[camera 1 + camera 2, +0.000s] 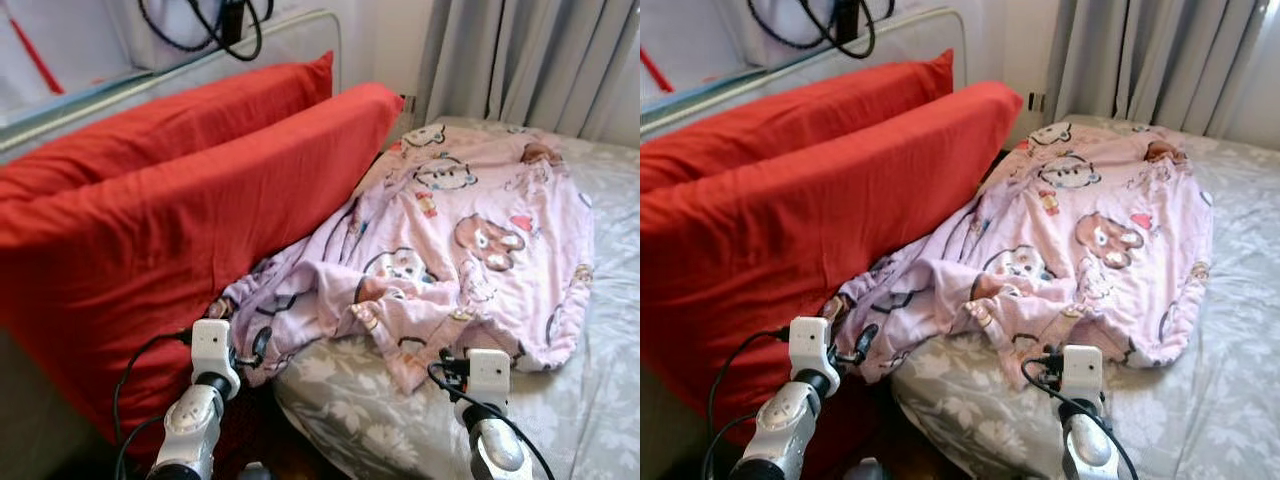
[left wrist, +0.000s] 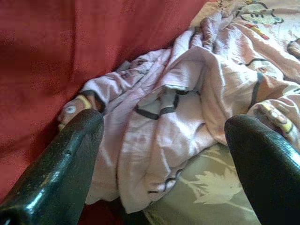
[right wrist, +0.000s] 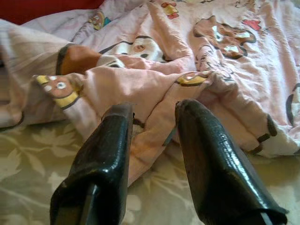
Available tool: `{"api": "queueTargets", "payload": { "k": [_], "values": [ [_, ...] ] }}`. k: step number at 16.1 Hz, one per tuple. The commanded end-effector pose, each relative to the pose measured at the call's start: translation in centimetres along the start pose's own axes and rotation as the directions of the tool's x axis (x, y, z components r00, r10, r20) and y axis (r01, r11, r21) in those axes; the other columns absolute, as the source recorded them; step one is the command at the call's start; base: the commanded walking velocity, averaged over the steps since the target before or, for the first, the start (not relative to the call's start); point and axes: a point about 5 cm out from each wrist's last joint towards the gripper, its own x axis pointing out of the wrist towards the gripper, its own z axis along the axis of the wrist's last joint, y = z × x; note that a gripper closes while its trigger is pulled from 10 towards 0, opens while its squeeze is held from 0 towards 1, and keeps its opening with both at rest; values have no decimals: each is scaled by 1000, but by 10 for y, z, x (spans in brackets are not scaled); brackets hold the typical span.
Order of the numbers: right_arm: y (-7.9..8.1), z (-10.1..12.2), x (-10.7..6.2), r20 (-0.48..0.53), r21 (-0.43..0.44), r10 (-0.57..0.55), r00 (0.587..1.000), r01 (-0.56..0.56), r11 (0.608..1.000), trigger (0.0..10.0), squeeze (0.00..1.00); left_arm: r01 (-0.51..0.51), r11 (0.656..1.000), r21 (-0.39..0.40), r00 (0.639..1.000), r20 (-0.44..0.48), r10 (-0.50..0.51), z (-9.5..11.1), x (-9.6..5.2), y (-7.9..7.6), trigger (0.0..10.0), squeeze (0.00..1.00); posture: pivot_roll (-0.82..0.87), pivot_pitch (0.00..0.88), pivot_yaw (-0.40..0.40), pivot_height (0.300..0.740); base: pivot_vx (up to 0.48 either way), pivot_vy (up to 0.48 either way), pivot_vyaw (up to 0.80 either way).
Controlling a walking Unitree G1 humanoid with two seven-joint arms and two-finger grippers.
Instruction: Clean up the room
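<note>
Two spread tools (image 2: 164,154) near blanket (image 1: 470,230)

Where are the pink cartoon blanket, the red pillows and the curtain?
pink cartoon blanket (image 1: 470,215), left eye view, on its spread upper part.
red pillows (image 1: 180,210), left eye view, on the front pillow's broad face.
curtain (image 1: 1140,60), right eye view, on its grey folds.

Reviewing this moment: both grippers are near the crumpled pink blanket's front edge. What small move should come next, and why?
Probably ease the right gripper forward and close on the pink blanket. Its fingers already straddle a fold of the hem lying on the grey floral sheet, with a gap showing between them. The left gripper is open wide, facing the bunched corner by the red pillow, so it could follow.
</note>
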Motion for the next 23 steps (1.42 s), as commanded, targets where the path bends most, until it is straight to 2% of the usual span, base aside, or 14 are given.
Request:
{"api": "queueTargets", "payload": {
  "k": [1,7,14,20,23],
  "values": [
    [3,3,2,6,0,12,1000,-12,1000,10000,0,-9,1000,-4,1000,0,9,2,1,4,10000,0,2,0,32,651,0,0,0],
    [5,-1,1,-17,4,18,1000,-18,1000,10000,0,0,1000,-9,1000,4,0,4,3,2,10000,0,8,0,32,642,0,0,0],
    [15,0,4,-29,-10,69,997,-69,998,10000,0,8,1000,-13,1000,10,-8,9,6,3,10000,0,16,0,36,642,0,0,0],
    [19,-2,3,-30,3,105,994,-105,994,10000,0,13,1000,-17,1000,14,-13,12,9,3,10000,0,16,0,35,642,0,0,800],
    [21,-3,2,-37,16,109,993,-109,994,10000,0,15,1000,-20,1000,11,-15,11,9,3,10000,0,16,0,35,642,0,0,0]
  ]
}}
